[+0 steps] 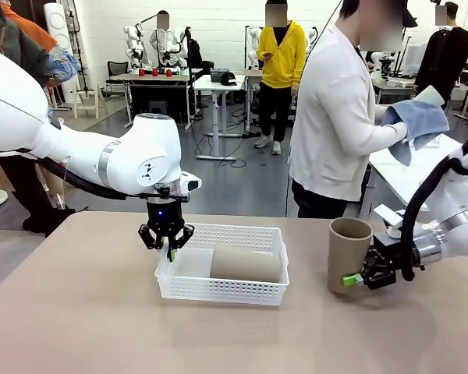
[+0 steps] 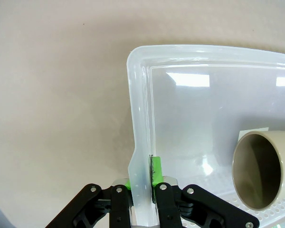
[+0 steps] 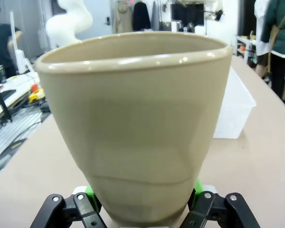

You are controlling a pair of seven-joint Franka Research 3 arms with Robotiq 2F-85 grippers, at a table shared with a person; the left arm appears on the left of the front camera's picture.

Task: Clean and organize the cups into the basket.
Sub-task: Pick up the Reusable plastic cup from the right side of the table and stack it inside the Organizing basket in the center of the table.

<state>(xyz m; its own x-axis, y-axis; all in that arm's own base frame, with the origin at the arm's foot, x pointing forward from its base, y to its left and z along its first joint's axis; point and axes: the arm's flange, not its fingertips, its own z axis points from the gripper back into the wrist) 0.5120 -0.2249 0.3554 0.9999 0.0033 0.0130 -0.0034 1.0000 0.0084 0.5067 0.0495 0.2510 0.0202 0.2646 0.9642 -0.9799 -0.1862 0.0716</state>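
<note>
The white lattice basket (image 1: 242, 292) sits mid-table. My left gripper (image 1: 167, 249) is shut on its left wall; in the left wrist view the gripper (image 2: 142, 180) pinches the basket rim (image 2: 133, 95). One tan cup (image 1: 246, 265) lies on its side inside, its open mouth (image 2: 261, 168) facing my left wrist camera. My right gripper (image 1: 356, 279) is shut on the base of a second tan cup (image 1: 348, 251), standing upright on the table right of the basket, also the cup (image 3: 137, 118). A person at the far side wipes a pale cup (image 1: 431, 97) with a grey-blue cloth (image 1: 421, 125).
The basket (image 3: 235, 107) lies beyond the held cup in the right wrist view. A white table (image 1: 409, 171) stands behind the person at the right. Bare tabletop (image 1: 78, 312) spreads left of and in front of the basket.
</note>
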